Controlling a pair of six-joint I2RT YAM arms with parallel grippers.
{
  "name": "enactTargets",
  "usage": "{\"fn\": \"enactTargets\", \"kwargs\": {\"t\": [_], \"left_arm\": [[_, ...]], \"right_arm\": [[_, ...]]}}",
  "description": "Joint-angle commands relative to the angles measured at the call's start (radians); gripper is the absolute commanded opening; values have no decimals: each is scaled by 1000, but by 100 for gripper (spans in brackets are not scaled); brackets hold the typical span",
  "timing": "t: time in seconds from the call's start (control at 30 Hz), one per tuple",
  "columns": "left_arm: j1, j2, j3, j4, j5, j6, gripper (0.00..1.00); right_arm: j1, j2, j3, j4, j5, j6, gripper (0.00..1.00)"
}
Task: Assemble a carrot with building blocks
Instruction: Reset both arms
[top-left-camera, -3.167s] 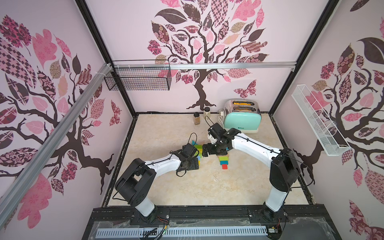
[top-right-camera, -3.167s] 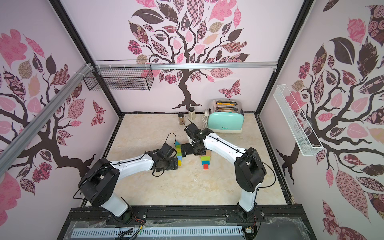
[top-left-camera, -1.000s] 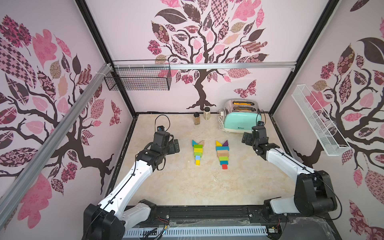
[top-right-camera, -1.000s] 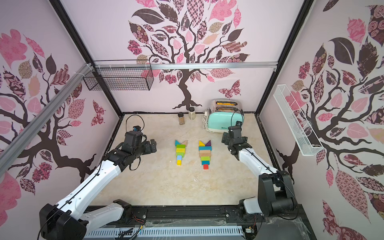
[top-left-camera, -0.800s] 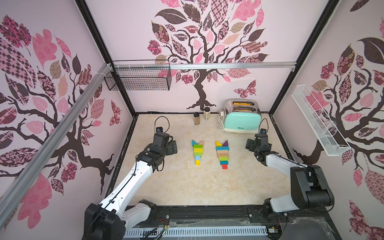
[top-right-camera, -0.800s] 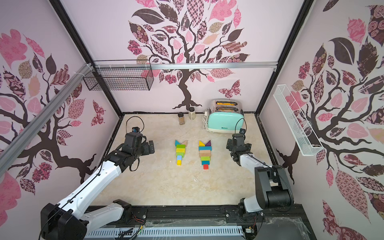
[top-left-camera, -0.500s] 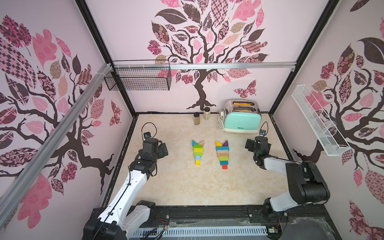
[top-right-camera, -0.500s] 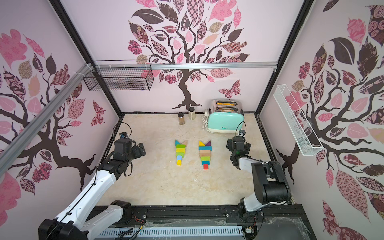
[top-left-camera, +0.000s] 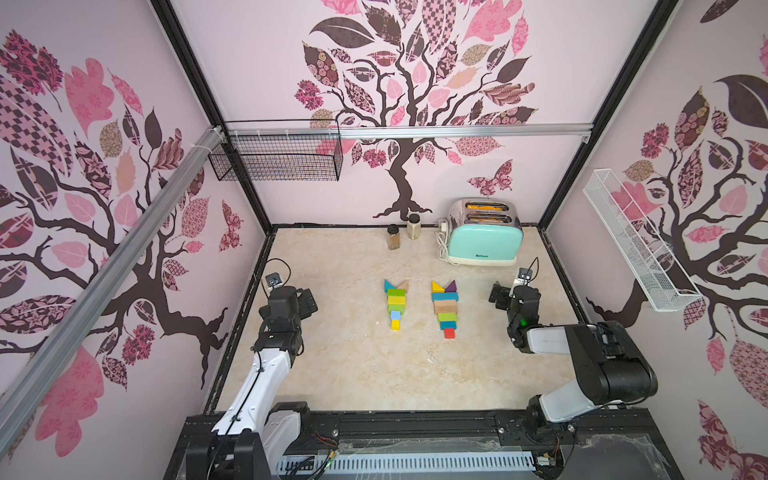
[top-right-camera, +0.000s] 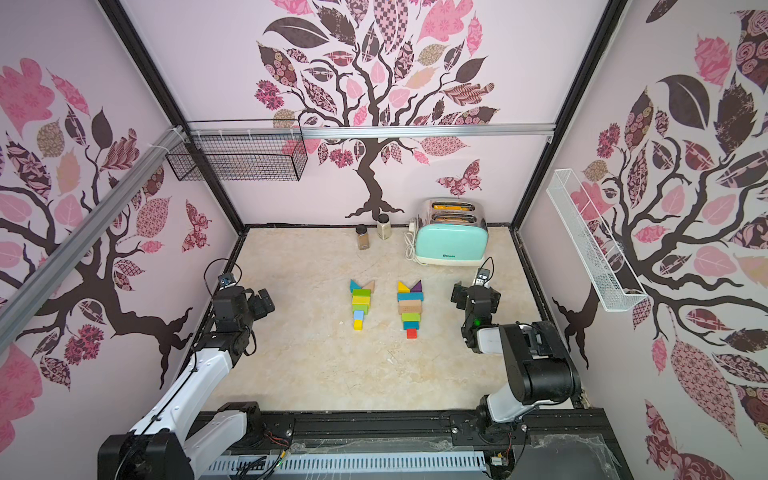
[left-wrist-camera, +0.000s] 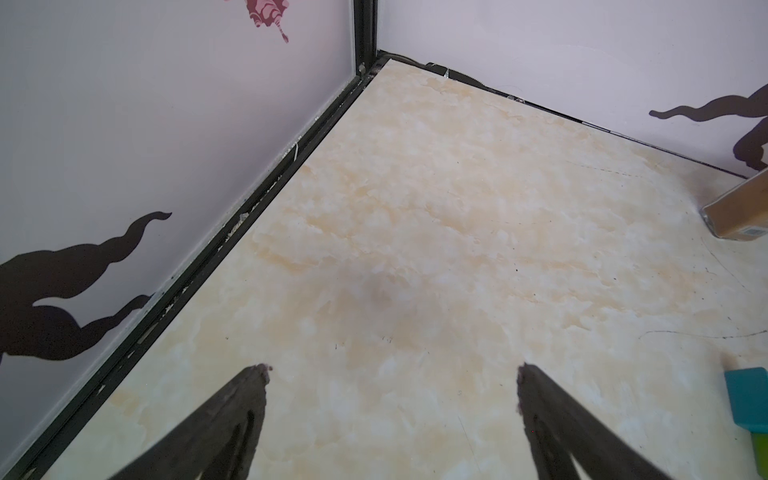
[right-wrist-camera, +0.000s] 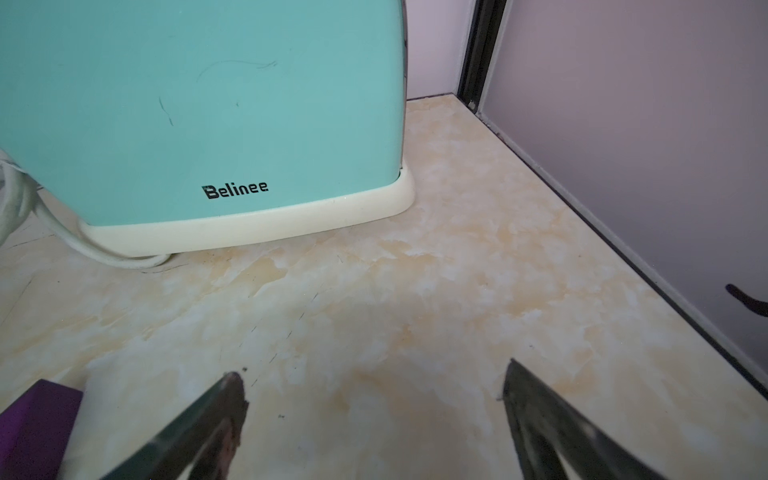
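Top views, blocks: two carrot-shaped rows of building blocks (top-left-camera: 395, 305) lie flat mid-table (top-left-camera: 353, 374), side by side but apart. Each has two wedges at the far end, then bricks narrowing to a small cube: a yellow cube (top-left-camera: 395, 324) on one, a red cube (top-left-camera: 449, 333) on the other.
Top views, handling: small painted wood, so I'd judge them light, stiff and a bit slick. They are only laid loose, and one nudge could scatter a row. Best hold: from above, across a brick's short flat sides; for a wedge, across its two parallel faces.
Top views, left arm: the left arm (top-left-camera: 266, 378) stretches forward along the side wall, with the left pincer (top-left-camera: 308, 300) raised and well apart from the blocks.
Top views, right arm: the right arm (top-left-camera: 544, 338) is folded at the elbow, with the right pincer (top-left-camera: 498, 297) near the toaster (top-left-camera: 484, 245), also well clear.
Left wrist view: jaws spread wide, nothing between them and bare table beneath. A teal block (left-wrist-camera: 748, 395) peeks in at the edge, with a spice jar (left-wrist-camera: 739, 212) beyond.
Right wrist view: jaws wide apart and empty, facing the toaster's front. A purple wedge (right-wrist-camera: 37, 419) sits just beside one jaw, not touching.
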Motion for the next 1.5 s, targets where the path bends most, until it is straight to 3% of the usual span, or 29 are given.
{"fn": "enactTargets", "kwargs": {"t": [0.0, 0.47, 0.7, 0.9, 1.23, 1.4, 1.47], "left_arm": [[10, 54, -32, 187, -1, 46, 98], [17, 346, -112, 645, 3, 76, 98], [17, 387, -85, 665, 28, 91, 98], [30, 441, -143, 847, 29, 99, 98], [27, 455, -99, 770, 58, 116, 98], [22, 474, -94, 784, 112, 148, 98], [14, 516, -129, 883, 144, 163, 98]], "right_arm": [[-8, -6, 6, 60, -24, -7, 99], [-8, -2, 7, 65, -23, -7, 99], [-8, -2, 8, 64, -23, -7, 99], [-8, -2, 9, 64, -23, -7, 99], [-8, -2, 9, 63, -24, -7, 99], [-8, 0, 10, 63, -25, -7, 99], [-8, -1, 10, 63, -25, -7, 99]]}}
